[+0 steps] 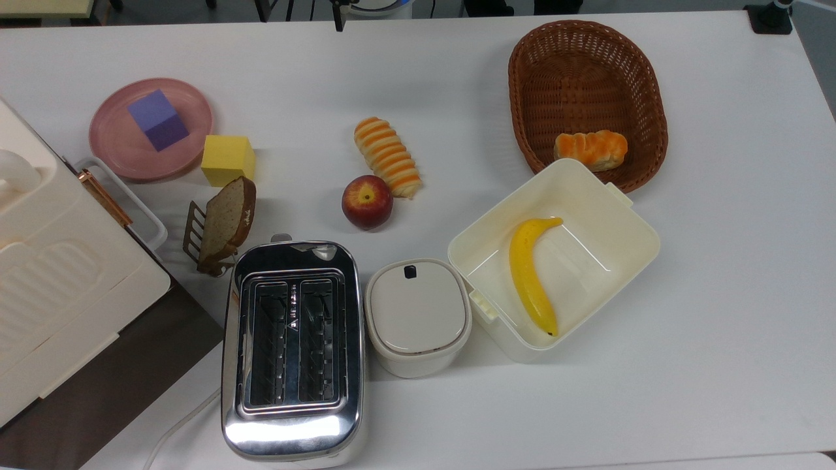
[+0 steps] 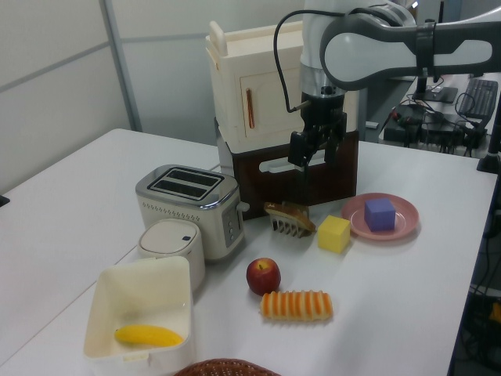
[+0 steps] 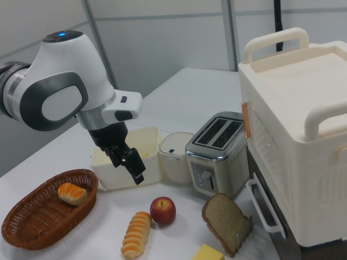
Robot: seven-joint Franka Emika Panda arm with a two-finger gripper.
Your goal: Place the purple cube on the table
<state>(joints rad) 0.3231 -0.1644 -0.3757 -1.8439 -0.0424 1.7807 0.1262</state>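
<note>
Claw (image 2: pixel 315 153): hangs in the air above the surface, holds nothing and touches nothing; the black fingers (image 3: pixel 135 172) are wide open.
Purple cube (image 2: pixel 380 213): matte, plain-faced, foam-like block; it rests on the pink plate, below the claw and off toward the left view's right, well apart from it.
Pink plate (image 2: pixel 401 228): round, smooth, shallow rim.
Yellow cube (image 2: pixel 334 233): same shape and size, on the surface just beside the plate, lower than the claw.
Bread slice (image 2: pixel 288 215): brown crust, propped in a small rack almost under the claw in the left view.
Toaster (image 2: pixel 190 202): shiny chrome, two slots, on the left view's left of the claw.
Apple (image 2: pixel 264 276): red, round, glossy, nearer the camera than the claw in the left view.
Surface (image 1: pixel 718 326): broad, white, smooth.
Room: pale wall panels behind; a cream cabinet (image 2: pixel 258 86) stands behind the claw.
</note>
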